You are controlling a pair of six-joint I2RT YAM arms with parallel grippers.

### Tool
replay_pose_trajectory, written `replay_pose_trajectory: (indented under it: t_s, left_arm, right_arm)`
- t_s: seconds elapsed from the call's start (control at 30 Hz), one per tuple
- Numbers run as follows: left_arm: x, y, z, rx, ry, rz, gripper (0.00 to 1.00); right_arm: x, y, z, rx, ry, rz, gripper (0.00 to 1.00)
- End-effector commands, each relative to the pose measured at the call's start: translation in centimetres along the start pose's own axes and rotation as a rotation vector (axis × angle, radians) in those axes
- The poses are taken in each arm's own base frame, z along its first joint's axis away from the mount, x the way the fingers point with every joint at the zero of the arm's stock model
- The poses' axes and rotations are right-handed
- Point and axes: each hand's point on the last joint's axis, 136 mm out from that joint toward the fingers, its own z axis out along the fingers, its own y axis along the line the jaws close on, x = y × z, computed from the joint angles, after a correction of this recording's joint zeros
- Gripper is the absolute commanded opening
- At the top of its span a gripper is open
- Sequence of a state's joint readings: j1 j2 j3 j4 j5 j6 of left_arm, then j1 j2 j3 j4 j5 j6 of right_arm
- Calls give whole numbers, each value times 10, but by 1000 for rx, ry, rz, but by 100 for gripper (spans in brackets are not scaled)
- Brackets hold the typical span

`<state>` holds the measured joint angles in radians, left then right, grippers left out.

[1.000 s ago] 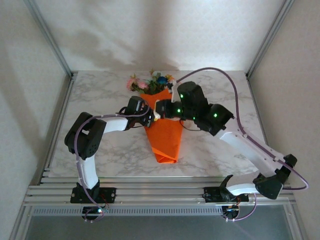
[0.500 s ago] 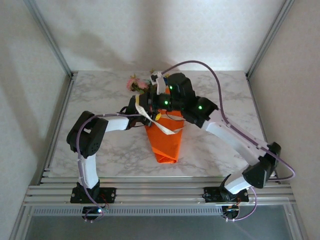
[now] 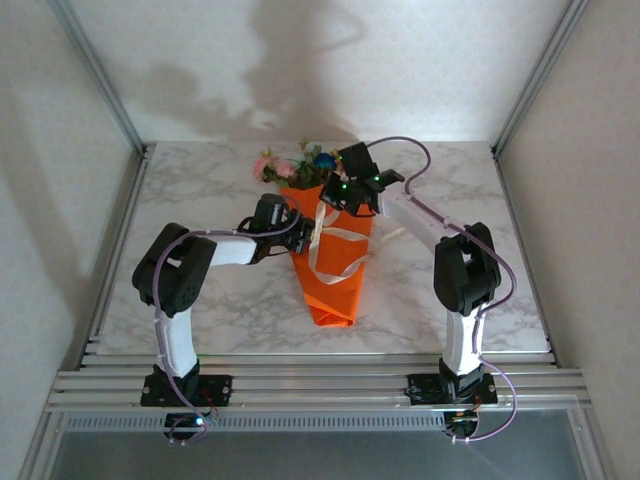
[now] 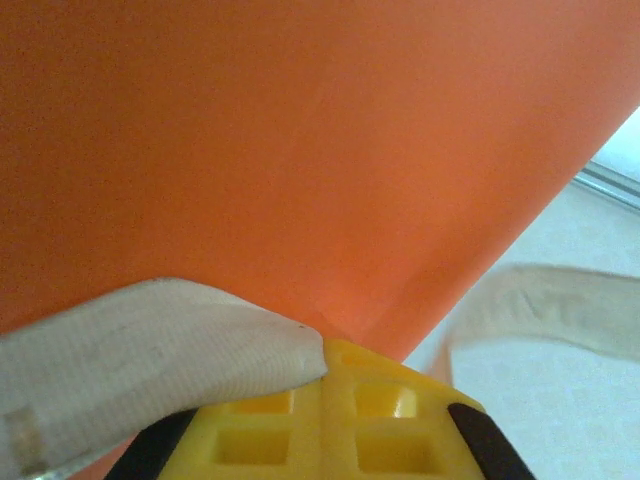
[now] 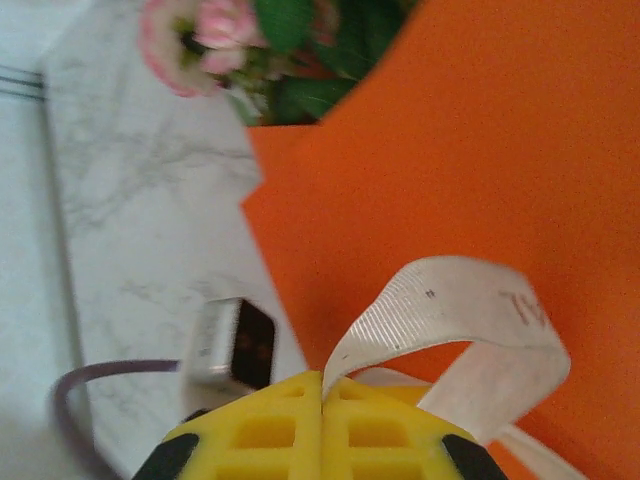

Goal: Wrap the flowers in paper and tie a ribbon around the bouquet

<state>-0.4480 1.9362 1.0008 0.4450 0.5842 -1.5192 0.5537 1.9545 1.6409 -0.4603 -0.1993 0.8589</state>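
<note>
**Near edge.** The flared tail of the bouquet (image 3: 332, 295) lies flat on the marble worktop (image 3: 200, 300) and points toward the arm bases, with the cone mouth facing away. The paper (image 4: 300, 150) is already wrapped round. It is a thin sheet, so I judge it light, quick to crease, and likely to slide on the marble under any sideways pull.

**Mid-cone.** The ribbon (image 3: 322, 248) lies in slack loops across the orange. I see no knot, and nothing is drawn tight. It is a soft woven strip with no stiffness of its own. I expect it to creep out of a shallow pinch, so it should be held across its full width.

**Left hand** (image 4: 322, 365). The yellow pads are together and clamped on one run of ribbon, which comes into the seam from the left. The hand sits close against the paper on the cone's left flank.

**Right hand** (image 5: 322, 385). Its pads are likewise closed on the ribbon, which arches out of the seam in a loop over the paper. In the overhead view this hand sits over the upper cone, just short of the blooms.

**Far end.** The flowers (image 5: 215, 30) stand out of the cone mouth as pink blooms and green leaves. Their stems are hidden inside the wrap.

**Finding.** The wrap looks done and the tie is in hand. A hard pull may lift or drag the light bouquet, or crush its waist. I would pull on the ribbon only, evenly from both sides, and keep clear of the blooms.
</note>
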Motion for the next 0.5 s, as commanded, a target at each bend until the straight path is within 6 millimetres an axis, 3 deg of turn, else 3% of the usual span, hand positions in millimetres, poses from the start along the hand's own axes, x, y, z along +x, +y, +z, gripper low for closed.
replay_pose_trajectory:
  t_s: [0.0, 0.2, 0.37, 0.47]
  left_arm:
    - [8, -23, -14, 63, 4, 14, 0]
    - [15, -35, -23, 84, 9, 27, 0]
    - [21, -41, -29, 91, 13, 41, 0]
    - [23, -44, -32, 93, 14, 50, 0]
  right_arm:
    - [7, -26, 1, 134, 35, 51, 0]
    - [16, -53, 16, 229, 114, 47, 0]
    - [11, -57, 24, 230, 157, 20, 0]
    - [9, -47, 25, 190, 198, -31, 0]
